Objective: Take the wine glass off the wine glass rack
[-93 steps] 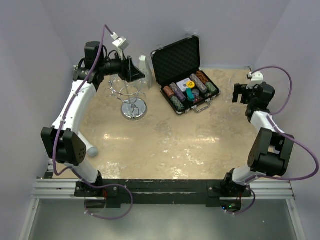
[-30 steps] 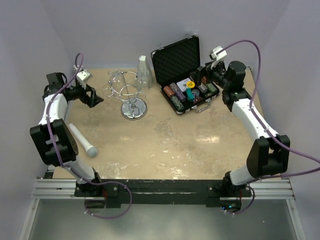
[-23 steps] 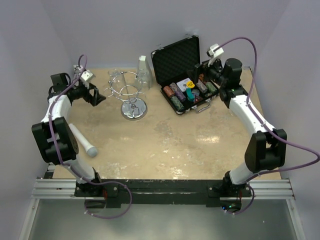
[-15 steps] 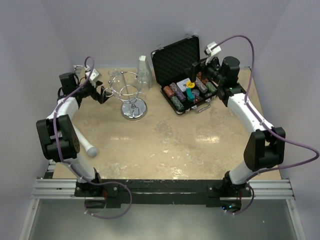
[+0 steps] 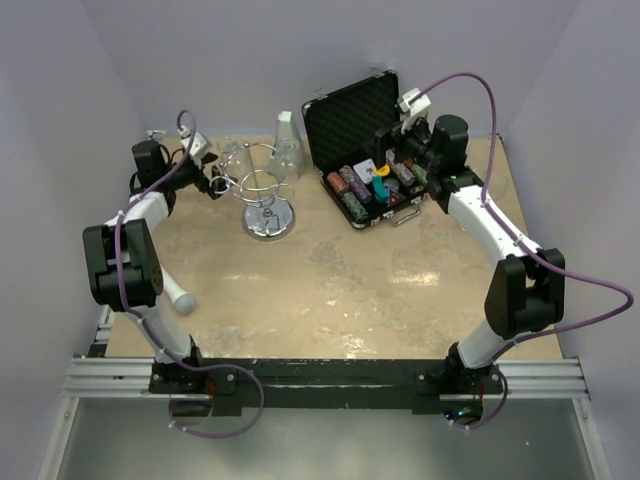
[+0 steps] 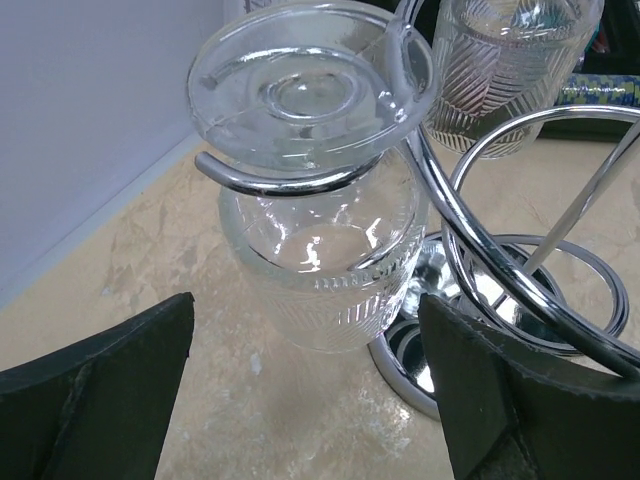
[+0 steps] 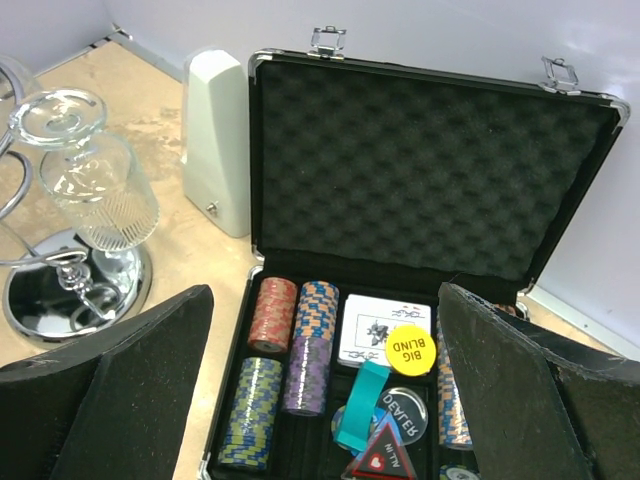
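The chrome wine glass rack (image 5: pixel 266 196) stands at the back left of the table on a round mirrored base (image 6: pixel 500 330). A clear wine glass (image 6: pixel 318 240) hangs upside down by its foot (image 6: pixel 310 88) in a wire loop on the rack's left side. A second glass (image 6: pixel 510 55) hangs on the far side and also shows in the right wrist view (image 7: pixel 98 190). My left gripper (image 5: pixel 217 185) is open, level with the near glass's bowl, with one finger (image 6: pixel 95 395) on each side and not touching it. My right gripper (image 5: pixel 396 152) is open and empty above the poker case.
An open black poker case (image 5: pixel 370 140) with chip stacks (image 7: pixel 300 330), cards and buttons sits right of the rack. A white upright box (image 7: pixel 218 140) stands between rack and case. A white stick with a grey end (image 5: pixel 178 298) lies near the left arm.
My left gripper has moved left and down, from above the rack to the rack's left glass. My right gripper has shifted left and a little back over the poker case.
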